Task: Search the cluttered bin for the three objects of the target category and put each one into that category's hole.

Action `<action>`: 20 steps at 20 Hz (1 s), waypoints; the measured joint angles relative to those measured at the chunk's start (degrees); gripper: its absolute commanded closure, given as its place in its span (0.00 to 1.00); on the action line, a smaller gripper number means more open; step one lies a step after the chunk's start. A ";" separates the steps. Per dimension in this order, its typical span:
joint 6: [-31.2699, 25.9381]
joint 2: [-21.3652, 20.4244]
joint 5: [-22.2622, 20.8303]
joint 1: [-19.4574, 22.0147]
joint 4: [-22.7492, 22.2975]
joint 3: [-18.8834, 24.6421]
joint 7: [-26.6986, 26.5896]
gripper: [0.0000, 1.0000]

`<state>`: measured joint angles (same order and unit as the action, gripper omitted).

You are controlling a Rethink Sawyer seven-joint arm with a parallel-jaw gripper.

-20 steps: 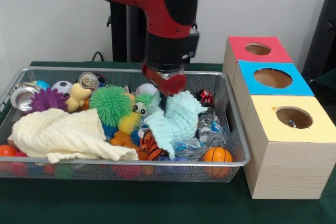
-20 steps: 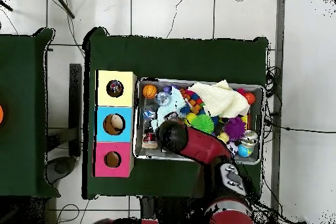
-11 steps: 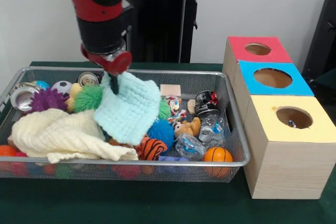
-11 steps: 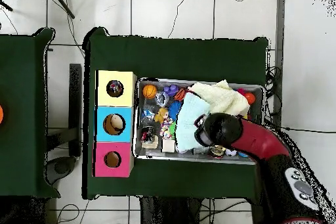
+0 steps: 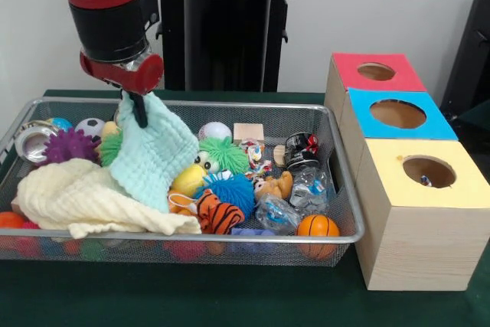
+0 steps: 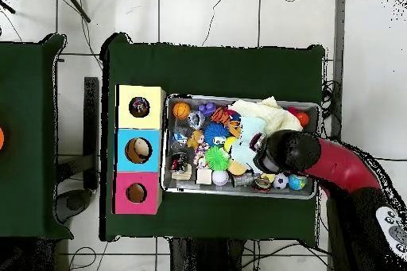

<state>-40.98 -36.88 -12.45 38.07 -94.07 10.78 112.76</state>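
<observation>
Wire bin (image 5: 346, 212) holds mixed clutter and stands just beside the row of three boxes: red-topped box (image 5: 375, 73), blue-topped box (image 5: 398, 115), yellow-topped box (image 5: 425, 172), each with a round hole. Gripper (image 5: 138, 112) is clenched on a pale green cloth (image 5: 155, 158), which hangs from it over the middle of the bin. The cloth's lower edge drapes onto a cream cloth (image 5: 84, 197). Orange ball (image 5: 317, 227) lies in the bin corner next to the yellow-topped box.
</observation>
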 measured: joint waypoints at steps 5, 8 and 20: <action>0.11 -0.70 -2.58 1.04 -0.01 3.23 -0.04 0.00; 0.60 -0.75 -3.95 0.92 -0.04 3.55 -0.04 0.00; 11.80 0.03 -13.56 -13.49 -0.13 -2.75 0.01 0.00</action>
<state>-29.18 -36.85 -26.02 24.58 -94.20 8.02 112.78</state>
